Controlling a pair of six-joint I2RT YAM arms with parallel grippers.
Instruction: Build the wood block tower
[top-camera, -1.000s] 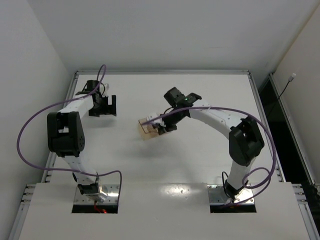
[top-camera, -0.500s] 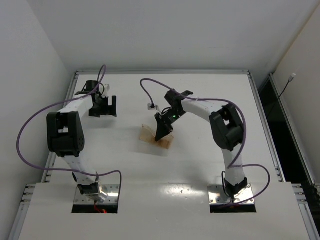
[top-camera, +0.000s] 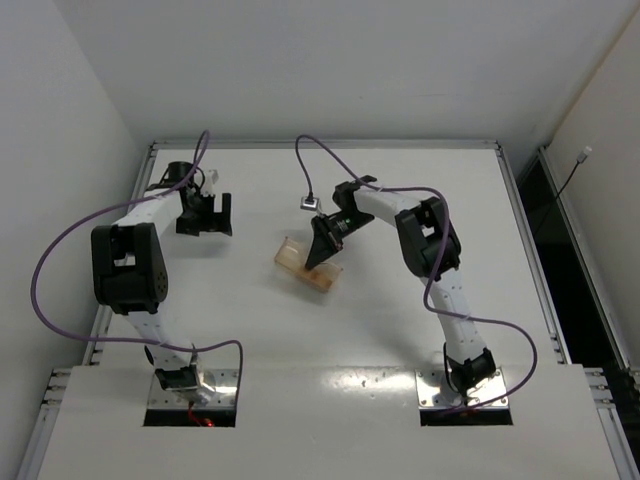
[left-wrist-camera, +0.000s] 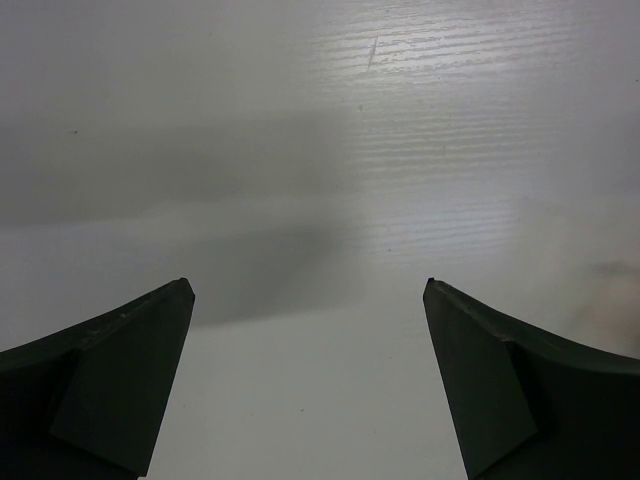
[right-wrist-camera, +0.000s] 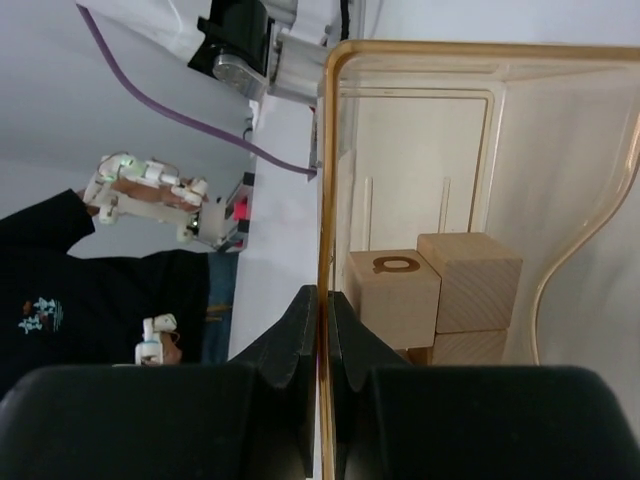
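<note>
My right gripper (right-wrist-camera: 324, 292) is shut on the thin side wall of a translucent orange tray (right-wrist-camera: 325, 150), one finger inside and one outside. Three tan wood blocks (right-wrist-camera: 395, 295) lie packed together inside the tray, and the nearest one has a letter burnt into it. From above, the tray (top-camera: 300, 262) sits tilted at mid-table under the right gripper (top-camera: 322, 255), and the blocks inside cannot be made out. My left gripper (top-camera: 203, 215) hangs open at the far left, and its wrist view shows only bare white table between its fingers (left-wrist-camera: 120, 370). No tower is in view.
Metal rails (top-camera: 325, 145) run along the table's edges, with white walls behind and to the left. A purple cable with a small connector (top-camera: 309, 203) loops above the right wrist. A person's dark sleeve (right-wrist-camera: 60, 290) shows off to one side in the right wrist view.
The right arm folded in toward the table's middle and its wrist turned, and the tray it holds shifted and tipped. The left arm has not moved.
</note>
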